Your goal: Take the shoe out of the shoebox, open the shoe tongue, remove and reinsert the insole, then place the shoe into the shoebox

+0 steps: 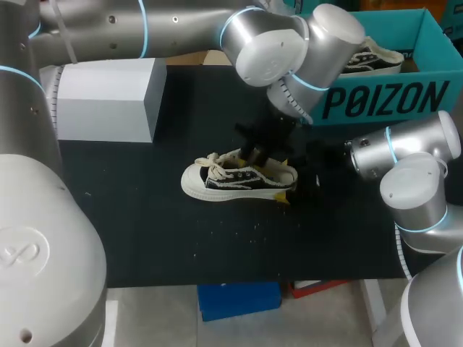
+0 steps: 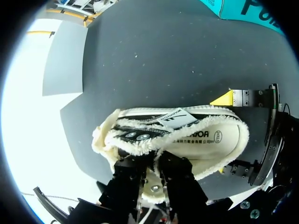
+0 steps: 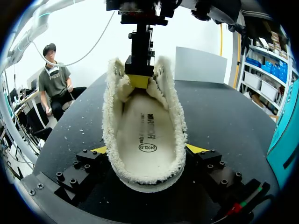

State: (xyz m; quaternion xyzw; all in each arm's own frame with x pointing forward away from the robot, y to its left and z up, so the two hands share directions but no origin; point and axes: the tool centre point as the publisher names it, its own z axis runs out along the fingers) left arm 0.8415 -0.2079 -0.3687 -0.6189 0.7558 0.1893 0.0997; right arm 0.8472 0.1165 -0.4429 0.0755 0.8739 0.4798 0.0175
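left hand [image 2: 156,164] and right hand [image 3: 148,149] grip the shoe [image 1: 239,179].

from my seat i see a table [image 1: 145,238] with a matte black top, and that is all the furniture i can vouch for. small pale specks are scattered over the top, thickest toward the near edge around the middle. at the far left corner a pale grey block [image 1: 108,97] stands flat on the top, box-shaped with plain faces. its upper face reads brightest, and the side turned toward the table's middle is a shade darker. the light on the black top looks even and soft.
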